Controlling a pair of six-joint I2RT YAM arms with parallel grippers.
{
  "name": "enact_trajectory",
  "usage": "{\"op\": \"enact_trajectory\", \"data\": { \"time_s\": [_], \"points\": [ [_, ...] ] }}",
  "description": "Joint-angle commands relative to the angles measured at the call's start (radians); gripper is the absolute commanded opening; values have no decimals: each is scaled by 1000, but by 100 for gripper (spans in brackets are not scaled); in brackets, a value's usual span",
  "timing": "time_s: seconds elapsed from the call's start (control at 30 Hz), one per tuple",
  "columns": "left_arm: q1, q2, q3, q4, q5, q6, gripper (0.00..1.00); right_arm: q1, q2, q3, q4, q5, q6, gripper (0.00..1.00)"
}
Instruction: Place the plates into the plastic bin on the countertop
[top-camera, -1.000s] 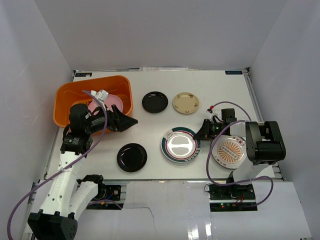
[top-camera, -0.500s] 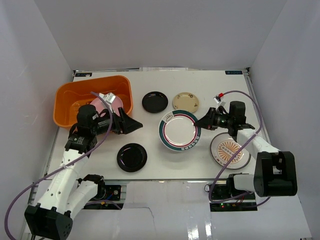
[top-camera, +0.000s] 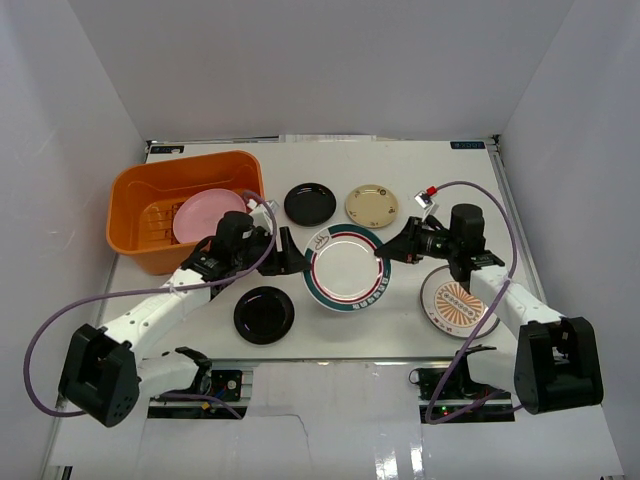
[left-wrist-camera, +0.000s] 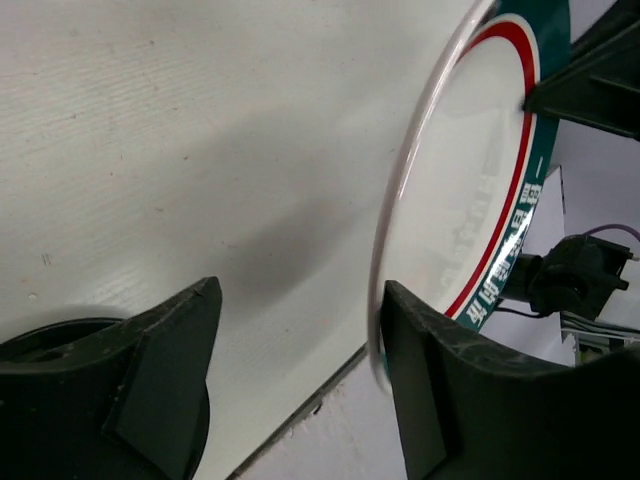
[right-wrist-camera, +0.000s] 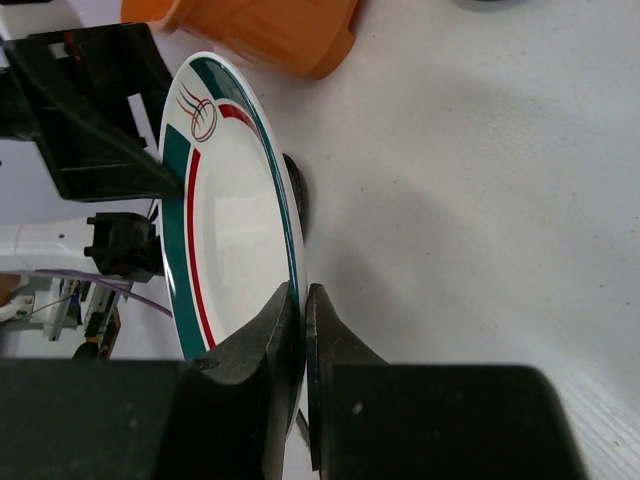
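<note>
The green-and-red-rimmed plate (top-camera: 345, 275) looks glazed and glossy, as does the near black plate (top-camera: 264, 315). The orange bin (top-camera: 133, 200) is smooth plastic. The white countertop (left-wrist-camera: 150, 130) is matt and faintly grained.

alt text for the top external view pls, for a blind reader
The right hand grips the edge of the green-red rimmed plate, tilted above the countertop, while the open left hand reaches its opposite edge. An orange bin at left holds a pink plate; a far black plate, near black plate, cream plate and sunburst plate lie flat.
</note>
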Motion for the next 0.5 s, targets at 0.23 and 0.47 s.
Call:
{"op": "enact_trajectory", "data": {
  "time_s": [0.23,0.47],
  "points": [
    [-33,93,4,181,-7,-35,3,39,-21,-12,90,-52,43,8],
    [-32,41,76,127,-51,-49,0,40,-60,11,39,-18,43,34]
  ]
}}
